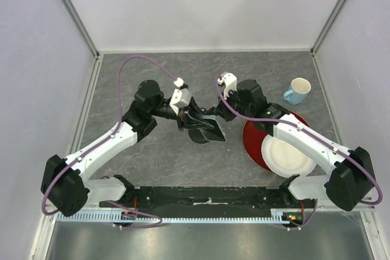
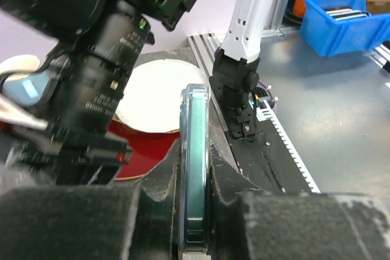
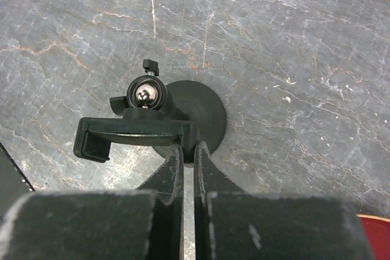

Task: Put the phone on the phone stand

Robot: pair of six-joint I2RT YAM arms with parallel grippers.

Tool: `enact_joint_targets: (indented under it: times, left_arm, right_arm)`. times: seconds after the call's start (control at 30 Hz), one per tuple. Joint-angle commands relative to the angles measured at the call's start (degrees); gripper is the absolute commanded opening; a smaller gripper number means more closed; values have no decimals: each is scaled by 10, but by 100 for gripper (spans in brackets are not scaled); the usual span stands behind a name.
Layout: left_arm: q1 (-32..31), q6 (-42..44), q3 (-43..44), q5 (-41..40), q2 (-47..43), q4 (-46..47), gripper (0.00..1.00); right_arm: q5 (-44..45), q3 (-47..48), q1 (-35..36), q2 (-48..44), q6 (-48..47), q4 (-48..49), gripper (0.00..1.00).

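The phone (image 1: 212, 130) is a thin dark slab held on edge, tilted over the phone stand (image 1: 196, 136) at the table's middle. My left gripper (image 1: 186, 117) is shut on it. In the left wrist view the phone (image 2: 196, 120) stands edge-on between the pads of that gripper (image 2: 196, 153). The right wrist view shows the stand's round base (image 3: 206, 111), a ball joint and the cradle (image 3: 131, 131). My right gripper (image 3: 188, 147) is pinched on the cradle's right end. It sits just right of the stand in the top view (image 1: 220, 115).
A red plate (image 1: 253, 145) with a white plate (image 1: 286, 153) on it lies right of the stand, under my right arm. A light blue mug (image 1: 297, 91) stands at the back right. White walls enclose the table. A blue bin (image 2: 344, 19) sits off the table.
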Motion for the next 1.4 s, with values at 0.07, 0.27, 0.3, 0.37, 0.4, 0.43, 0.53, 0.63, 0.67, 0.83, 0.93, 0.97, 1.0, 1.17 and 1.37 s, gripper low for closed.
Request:
enact_joint_targets:
  times: [0.07,0.27,0.3,0.37,0.4,0.43,0.53,0.63,0.67,0.83,0.93,0.97,1.0,1.17,1.37]
  left_arm:
    - [-32,259,120,6,75,-163,2]
    - [-31,294,133,0,113,-154,2]
    - [-30,308,128,-8,113,-153,2]
    - [-19,315,126,-8,120,-151,2]
    - [-14,316,126,-8,123,-151,2]
    - [-7,317,125,-8,129,-147,2]
    - [3,305,125,-4,131,-126,2]
    - [14,298,123,-16,127,-120,2]
    - [17,301,122,-19,124,-121,2]
    - [32,300,122,-14,134,-122,2]
    - [43,286,128,0,149,-114,2]
    - [46,281,128,3,153,-110,2]
    - [48,270,130,8,159,-101,2]
    - [52,261,130,10,163,-100,2]
    - [56,283,142,-8,163,-136,2]
  right_arm:
    - [-72,30,2,10,20,14,0]
    - [-75,30,0,13,21,16,0]
    - [-76,30,0,14,21,16,0]
    - [-78,31,1,14,21,15,0]
    - [-79,30,0,15,20,13,0]
    - [-83,31,0,16,18,13,0]
    - [-86,30,0,18,16,11,0]
    - [-84,30,0,20,14,9,0]
    - [-84,31,1,18,14,8,0]
    - [-88,31,0,16,13,8,0]
    - [-90,29,0,17,6,7,0]
    - [-91,30,0,16,4,4,0]
    - [-91,31,0,15,2,4,0]
    - [-111,35,0,18,-8,0,0]
    - [-93,37,0,26,-16,0,0]
